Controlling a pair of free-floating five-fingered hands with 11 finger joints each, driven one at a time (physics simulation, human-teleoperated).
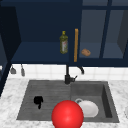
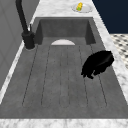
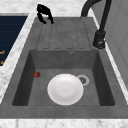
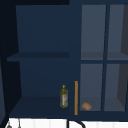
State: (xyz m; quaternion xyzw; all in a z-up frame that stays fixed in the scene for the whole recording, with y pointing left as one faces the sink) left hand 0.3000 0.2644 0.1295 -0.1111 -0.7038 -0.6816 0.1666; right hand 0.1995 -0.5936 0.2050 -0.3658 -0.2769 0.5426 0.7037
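The bottle (image 1: 63, 42) on the cabinet shelf (image 1: 40, 56), upper middle of the front view, carries a pale label whose writing cannot be read. At lower left, the left hand (image 1: 38, 100) hangs over the ribbed draining board (image 1: 47, 90), fingers curled down and holding nothing. A white plate (image 1: 88, 108) lies in the sink basin (image 1: 106, 100) at lower right, partly behind a red ball (image 1: 67, 115).
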